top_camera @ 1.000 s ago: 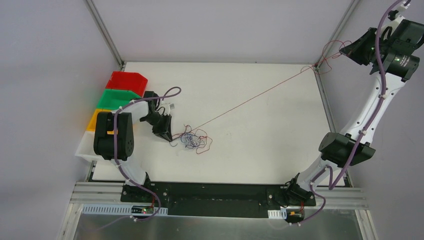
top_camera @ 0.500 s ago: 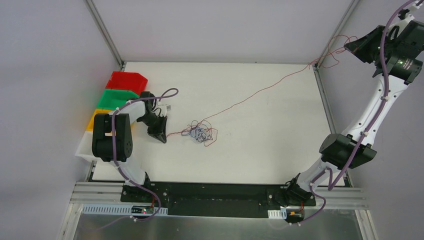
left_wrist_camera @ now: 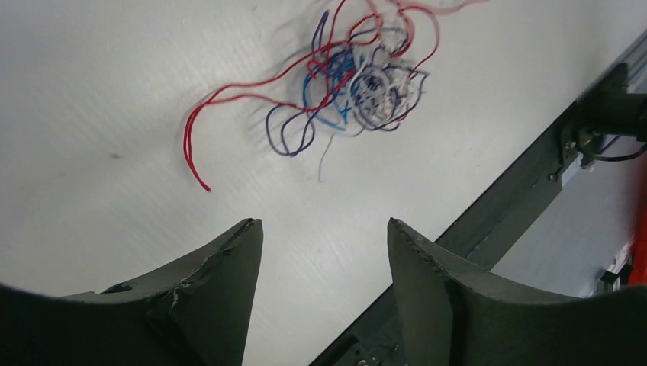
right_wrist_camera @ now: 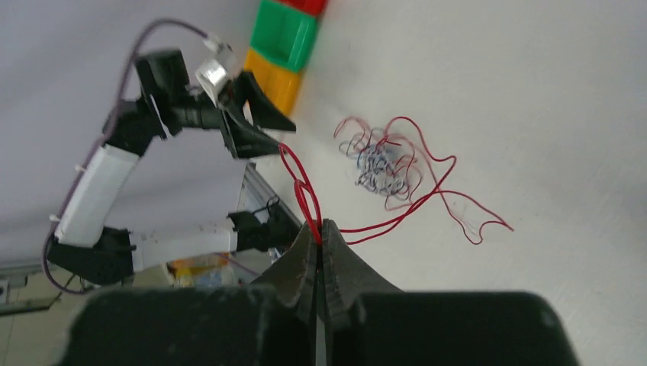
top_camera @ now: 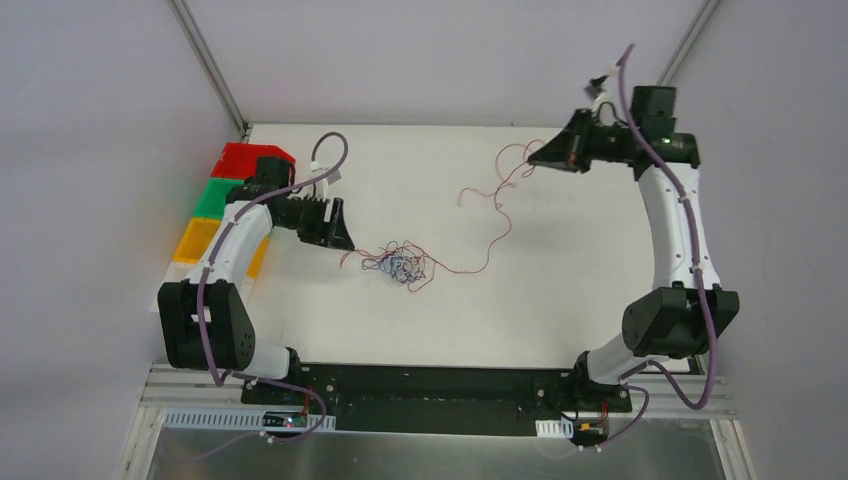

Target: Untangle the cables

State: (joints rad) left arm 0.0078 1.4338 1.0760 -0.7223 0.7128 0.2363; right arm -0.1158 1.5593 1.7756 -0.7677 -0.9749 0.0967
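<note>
While the right gripper (top_camera: 535, 160) hangs in the air over the far right part of the table (top_camera: 560, 300), its two fingers are pressed tight together on a thin red cable (right_wrist_camera: 366, 226). A small loop of that cable sticks out just past the fingertips. From the pinch the red cable drops down loose and wavy to the tabletop. It bends back and forth on the white top and runs toward the middle. There it goes into the knot of cables (top_camera: 400, 268).

The knot of cables is a small messy ball of red, blue and pale wires. It lies on the table a bit left of the middle, closer to the near edge than to the far edge.

The left gripper (top_camera: 345, 240) is just to the left of the knot. Its fingers are spread wide apart and nothing is between them. It points down at the table and does not touch the knot. One loose red end curls out of the knot and lies on the table in front of the left gripper's fingertips.

Along the left edge of the table stand a red bin (top_camera: 255, 158), a green bin (top_camera: 232, 192) and a yellow bin (top_camera: 195, 238) in a row, the red one nearest the far left corner.
</note>
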